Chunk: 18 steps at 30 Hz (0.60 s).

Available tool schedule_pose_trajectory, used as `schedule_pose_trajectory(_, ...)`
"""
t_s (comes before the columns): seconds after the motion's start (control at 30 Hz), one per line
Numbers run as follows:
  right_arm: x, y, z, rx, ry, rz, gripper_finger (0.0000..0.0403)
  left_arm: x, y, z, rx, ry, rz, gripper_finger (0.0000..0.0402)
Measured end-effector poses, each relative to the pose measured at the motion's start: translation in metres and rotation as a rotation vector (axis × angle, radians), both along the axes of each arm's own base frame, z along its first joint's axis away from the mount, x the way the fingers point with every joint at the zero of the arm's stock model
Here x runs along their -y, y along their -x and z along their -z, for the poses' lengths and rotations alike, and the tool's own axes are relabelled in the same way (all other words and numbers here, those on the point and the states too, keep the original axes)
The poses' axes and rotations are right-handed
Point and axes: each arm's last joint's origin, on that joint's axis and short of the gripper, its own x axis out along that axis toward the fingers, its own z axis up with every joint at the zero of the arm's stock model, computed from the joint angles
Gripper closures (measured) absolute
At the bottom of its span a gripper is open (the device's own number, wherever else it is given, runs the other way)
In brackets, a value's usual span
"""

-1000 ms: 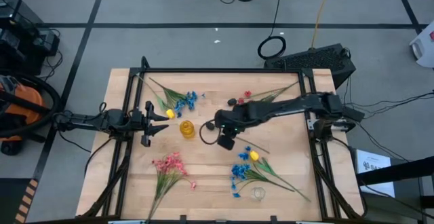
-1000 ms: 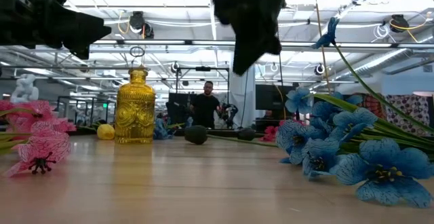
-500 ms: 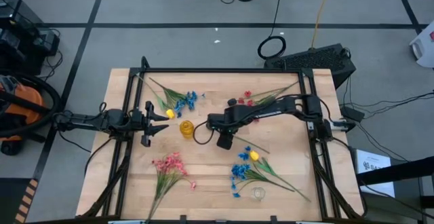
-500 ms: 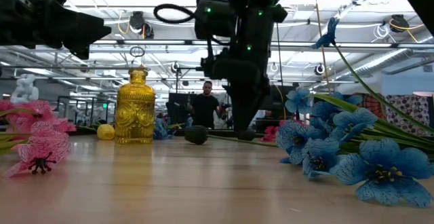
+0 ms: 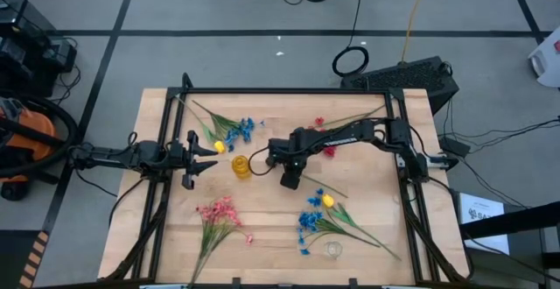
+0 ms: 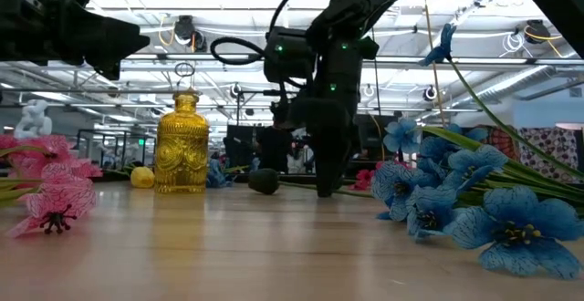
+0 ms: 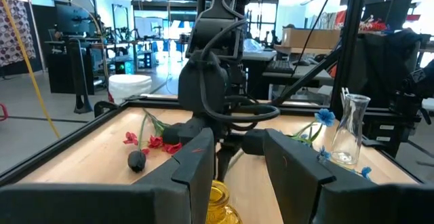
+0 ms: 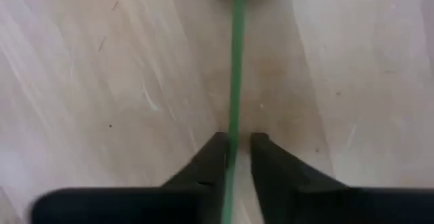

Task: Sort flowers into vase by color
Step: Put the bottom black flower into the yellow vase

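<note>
Yellow vase (image 5: 241, 166) beside right gripper (image 5: 272, 159)

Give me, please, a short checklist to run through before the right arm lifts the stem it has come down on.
1. Right pincer down at the table: ok, its tips stand at the wood in the low view.
2. Green stem between its fingers: ok, it runs straight through the gap.
3. Firm grip on the stem: cannot tell; the fingers sit close beside it.
4. Dark bud free of other flowers: ok, it lies alone.
5. Yellow vase upright: ok.
6. Left pincer out of the way: ok; it hangs open on the other side of the vase.
</note>
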Motion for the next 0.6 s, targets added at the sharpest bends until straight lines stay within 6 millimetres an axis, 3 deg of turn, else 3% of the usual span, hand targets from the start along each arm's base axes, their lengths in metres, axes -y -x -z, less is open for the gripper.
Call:
schedule_pose_trajectory(0.07, 0.001, 0.001, -0.007, 0.011, -0.002, 0.004, 0.0392, 0.0, 0.0, 0.0, -0.001, 0.0, 0.0, 0.0265)
schedule_pose_trajectory(0.2, 0.002, 0.007, -0.035, 0.068, 0.048, 0.057, 0.0397, 0.0, 0.0, 0.0, 0.0, 0.0, 0.0, 0.0265)
schedule_pose_trajectory(0.37, 0.0, 0.017, -0.118, 0.384, 0.127, 0.095, 0.04, 0.0, 0.0, 0.0, 0.0, 0.0, 0.0, 0.0265)
schedule_pose_trajectory(0.6, -0.002, 0.03, -0.224, 0.989, 0.349, 0.218, 0.0402, 0.0, 0.0, 0.0, 0.0, 0.0, 0.0, 0.0265)
